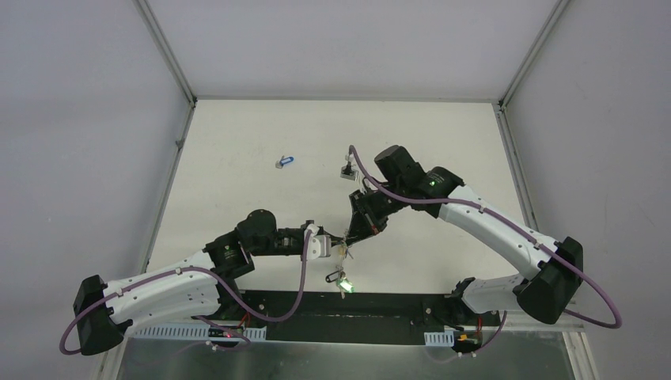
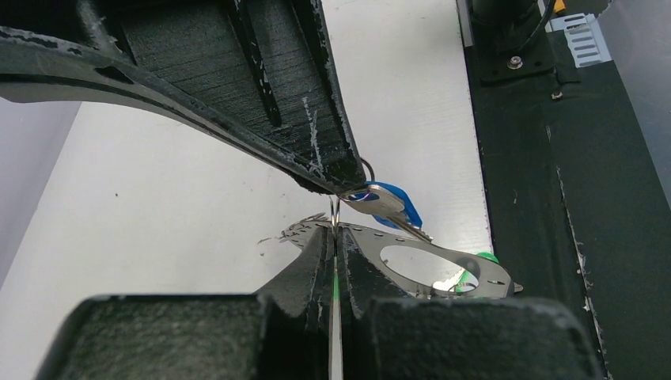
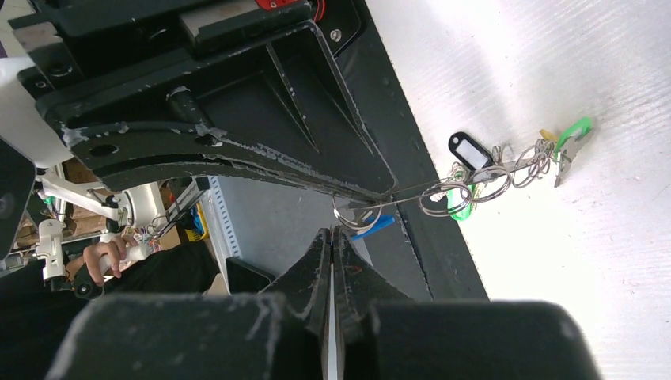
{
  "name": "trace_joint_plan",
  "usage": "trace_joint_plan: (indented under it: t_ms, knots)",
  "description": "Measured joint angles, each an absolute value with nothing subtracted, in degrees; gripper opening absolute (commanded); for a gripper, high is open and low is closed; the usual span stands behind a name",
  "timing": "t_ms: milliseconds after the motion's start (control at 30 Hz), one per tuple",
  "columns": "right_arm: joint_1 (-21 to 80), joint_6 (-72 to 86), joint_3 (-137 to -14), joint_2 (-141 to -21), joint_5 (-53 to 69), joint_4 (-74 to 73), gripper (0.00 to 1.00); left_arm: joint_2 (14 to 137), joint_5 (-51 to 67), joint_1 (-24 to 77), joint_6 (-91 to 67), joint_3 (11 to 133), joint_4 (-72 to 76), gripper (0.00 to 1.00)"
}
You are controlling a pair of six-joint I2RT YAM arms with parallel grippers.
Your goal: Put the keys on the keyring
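My two grippers meet above the table's near middle. My left gripper (image 1: 339,247) (image 2: 335,233) is shut on the thin wire of the keyring (image 2: 335,212) (image 3: 415,190). Facing it, my right gripper (image 1: 354,235) (image 3: 333,232) is shut on a blue-tagged key (image 2: 389,203) (image 3: 370,226) by its small ring, right at the wire. A bunch of keys hangs from the keyring (image 1: 342,279), with a black tag (image 3: 467,147) and green tags (image 3: 575,133) among small rings. A flat metal plate with an oval hole (image 2: 443,273) dangles there too.
A loose blue key (image 1: 285,162) lies on the white table at the far left of centre. A black strip (image 1: 380,309) runs along the near edge under the hanging bunch.
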State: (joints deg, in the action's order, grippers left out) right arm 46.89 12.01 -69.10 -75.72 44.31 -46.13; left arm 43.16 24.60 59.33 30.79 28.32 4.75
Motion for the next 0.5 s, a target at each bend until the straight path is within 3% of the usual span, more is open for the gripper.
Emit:
trace_joint_plan:
  t_ms: [500]
  knots:
    - [47.37,12.01,-69.23,-75.70,36.77,-47.77,0.00,43.18,24.75,59.33,30.74,28.32,4.69,0.00]
